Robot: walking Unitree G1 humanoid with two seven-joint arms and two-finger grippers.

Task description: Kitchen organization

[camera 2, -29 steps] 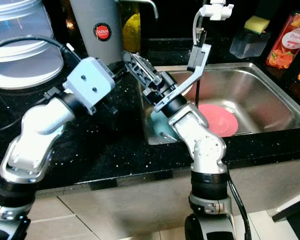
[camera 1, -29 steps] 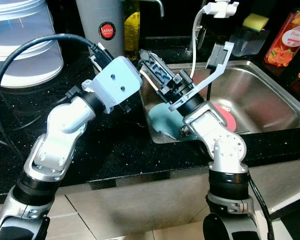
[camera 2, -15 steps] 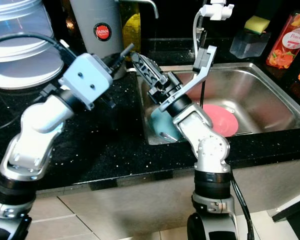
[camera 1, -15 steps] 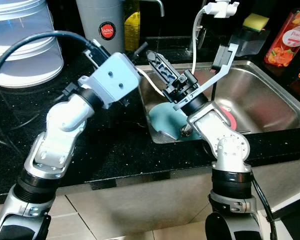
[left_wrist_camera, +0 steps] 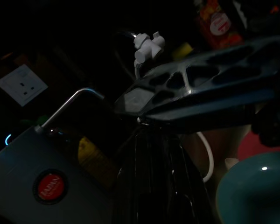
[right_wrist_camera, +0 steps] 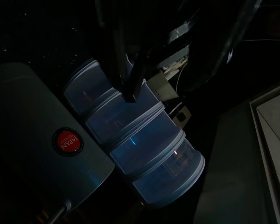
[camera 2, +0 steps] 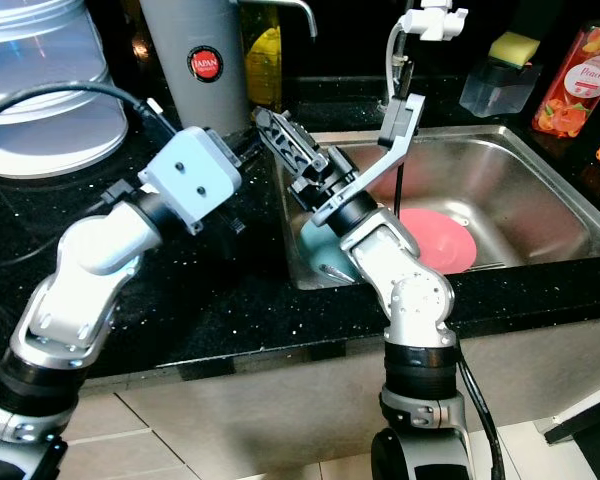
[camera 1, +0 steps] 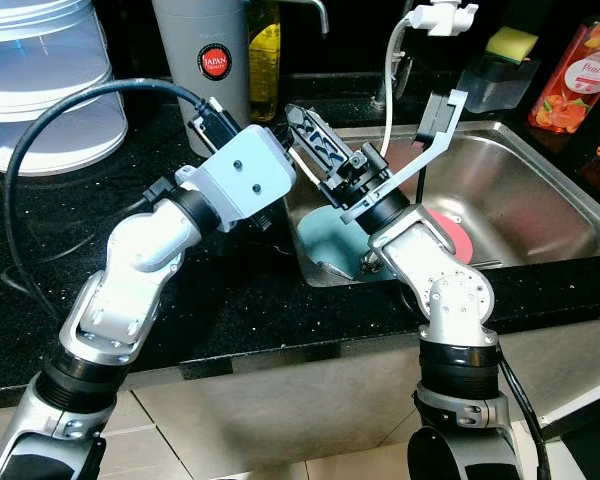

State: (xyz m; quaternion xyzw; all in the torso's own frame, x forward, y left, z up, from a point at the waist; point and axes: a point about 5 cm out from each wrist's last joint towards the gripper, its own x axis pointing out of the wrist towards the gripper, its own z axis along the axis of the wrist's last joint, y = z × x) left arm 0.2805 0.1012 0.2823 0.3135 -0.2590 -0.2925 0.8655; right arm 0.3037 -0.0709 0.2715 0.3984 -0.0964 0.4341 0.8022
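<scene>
A teal plate (camera 1: 323, 238) leans in the near left corner of the steel sink (camera 1: 540, 190), with a pink plate (camera 1: 458, 238) flat on the sink floor beside it. My right gripper (camera 1: 313, 138) is raised over the sink's left rim, pointing back and left, shut with nothing in it. My left gripper is tucked behind its white wrist housing (camera 1: 242, 180), at the counter edge just left of the right gripper. In the dark left wrist view the right gripper's lattice fingers (left_wrist_camera: 200, 79) cross close in front, with the teal plate (left_wrist_camera: 256, 191) below.
On the black counter (camera 1: 230, 310) stand a grey flask with a red label (camera 1: 202, 50), stacked clear tubs (camera 1: 40, 80) and a yellow bottle (camera 1: 263, 55). Behind the sink are a white tap (camera 1: 435, 18), a sponge in its holder (camera 1: 502, 62) and a pink bottle (camera 1: 577, 72).
My left wrist has shifted slightly right, closer to the sink's rim. The right gripper has dipped slightly from its higher position half a second ago. The plates have not moved.
</scene>
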